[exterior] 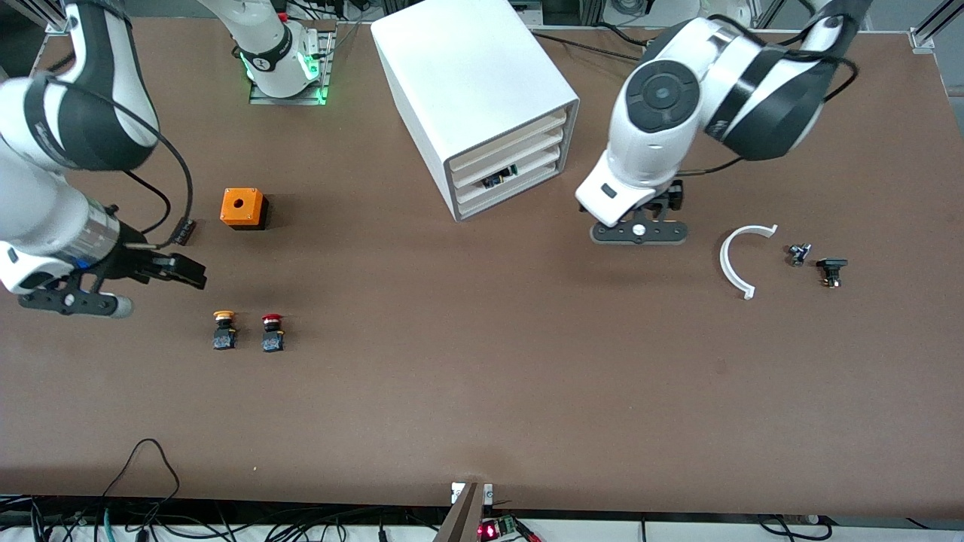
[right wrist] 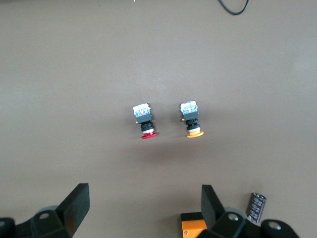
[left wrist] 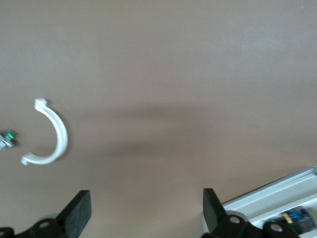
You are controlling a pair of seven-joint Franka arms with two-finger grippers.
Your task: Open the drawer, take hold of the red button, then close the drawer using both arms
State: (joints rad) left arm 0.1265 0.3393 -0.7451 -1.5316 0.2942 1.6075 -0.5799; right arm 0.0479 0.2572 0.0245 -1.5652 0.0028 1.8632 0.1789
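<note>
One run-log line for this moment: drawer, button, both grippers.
drawer: shut | red button: on table beside yellow button | left gripper: open, over table by cabinet | right gripper: open, over table near buttons

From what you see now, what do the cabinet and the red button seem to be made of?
The cabinet looks like smooth white plastic or painted metal; its matt, even shell does not settle which. Its trays show cream front edges, likely plastic. The red button seems moulded plastic: a glossy red cap on a black blocky body, with a pale end in the right wrist view.
</note>
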